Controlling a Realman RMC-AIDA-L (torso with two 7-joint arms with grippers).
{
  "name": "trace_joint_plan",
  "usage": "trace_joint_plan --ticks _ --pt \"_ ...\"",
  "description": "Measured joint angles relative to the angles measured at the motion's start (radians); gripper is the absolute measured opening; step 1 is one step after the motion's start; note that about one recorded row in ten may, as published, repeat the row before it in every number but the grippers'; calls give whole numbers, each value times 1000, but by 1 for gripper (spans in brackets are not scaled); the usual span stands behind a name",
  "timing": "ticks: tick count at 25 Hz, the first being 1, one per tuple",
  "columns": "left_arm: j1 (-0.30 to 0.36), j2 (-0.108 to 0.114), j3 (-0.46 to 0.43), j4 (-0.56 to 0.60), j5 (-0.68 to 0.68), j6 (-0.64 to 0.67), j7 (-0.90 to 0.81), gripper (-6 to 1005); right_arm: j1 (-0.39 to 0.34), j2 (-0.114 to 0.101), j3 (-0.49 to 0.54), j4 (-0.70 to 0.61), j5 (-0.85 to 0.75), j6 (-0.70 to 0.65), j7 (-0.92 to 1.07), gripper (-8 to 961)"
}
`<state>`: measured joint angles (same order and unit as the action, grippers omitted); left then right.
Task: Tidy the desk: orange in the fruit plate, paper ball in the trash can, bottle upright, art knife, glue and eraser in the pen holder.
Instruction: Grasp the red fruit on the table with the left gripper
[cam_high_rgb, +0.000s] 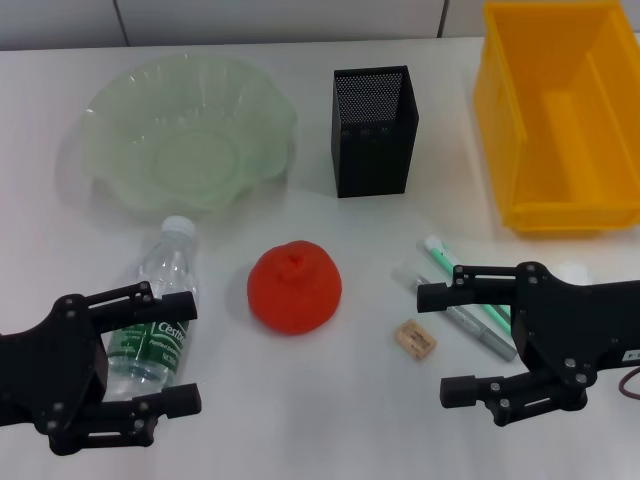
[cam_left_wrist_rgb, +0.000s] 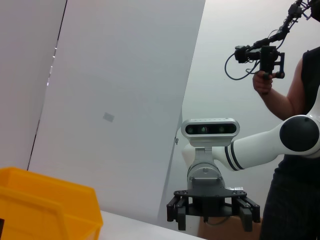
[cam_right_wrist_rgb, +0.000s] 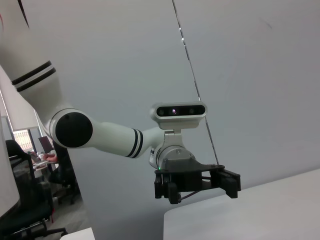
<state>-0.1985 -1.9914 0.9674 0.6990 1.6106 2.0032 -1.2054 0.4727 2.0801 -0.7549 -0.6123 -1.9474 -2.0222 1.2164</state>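
**A:** Both grippers hover low over the near edge of the desk (cam_high_rgb: 330, 420), jaws spread wide, nothing in either. Your left gripper (cam_high_rgb: 165, 355) hangs over the water bottle (cam_high_rgb: 160, 315), which lies on its side with the cap towards the fruit plate (cam_high_rgb: 110, 110). Your right gripper (cam_high_rgb: 450, 340) sits just beside the green-and-white glue pen (cam_high_rgb: 460, 285) and the grey art knife (cam_high_rgb: 480, 335).

**B:** How will the orange (cam_high_rgb: 295, 287) handle?

**A:** It sits mid-desk, between the two grippers. I'd judge it soft and round, likely to roll, so close across its widest part and squeeze gently. The bottle looks like thin, nearly empty plastic: light, slick, easily dented. Take it around the labelled body. The eraser (cam_high_rgb: 415, 339) is small and flat, lying apart from the pens; you'd pinch its short sides.

**B:** Anything you can't see?

**A:** The right gripper covers the knife's middle and the glue's near end. A pale shape by the yellow bin (cam_high_rgb: 520, 130) may be the paper ball, mostly hidden. The black mesh pen holder (cam_high_rgb: 373, 135) stands behind the orange. The wrist views show mainly the opposite arm.
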Motion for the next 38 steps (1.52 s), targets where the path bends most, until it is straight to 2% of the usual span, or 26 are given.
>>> trace_joint_plan --ticks 14,17,22,23,24,25,26,27,29,30,32,38 --pt "-35 -3 2 1 0 -13 -5 760 -23 -2 20 2 -1 1 0 833" --pt "-115 -45 9 0 28 -192 -14 752 -65 -13 59 2 -2 18 0 833" --pt "-115 -45 9 0 28 -192 -14 739 -149 -28 204 1 -7 44 0 834" --pt "-205 -78 27 -14 125 -356 -25 736 -149 -28 204 1 -7 44 0 834" --pt "-205 -78 27 -14 125 -356 -25 733 -160 -29 225 1 -8 45 0 834" --pt "-285 -81 104 -89 153 -526 -27 730 -168 -29 239 1 -8 46 0 834" --pt "-285 -81 104 -89 153 -526 -27 727 -175 -28 252 1 -9 48 0 834" --pt "-319 -83 169 -127 155 -635 -27 725 -183 -26 260 3 -9 55 0 834" --pt "-319 -83 169 -127 155 -635 -27 719 -186 -25 260 4 -10 59 0 834" --pt "-336 -86 312 -142 148 -812 -32 717 -189 -23 260 5 -10 65 0 834" --pt "-337 -87 376 -137 141 -858 -47 711 -192 -19 259 6 -11 76 0 834" --pt "-314 -87 395 -114 117 -843 -45 694 -189 -18 256 11 -12 78 0 833"
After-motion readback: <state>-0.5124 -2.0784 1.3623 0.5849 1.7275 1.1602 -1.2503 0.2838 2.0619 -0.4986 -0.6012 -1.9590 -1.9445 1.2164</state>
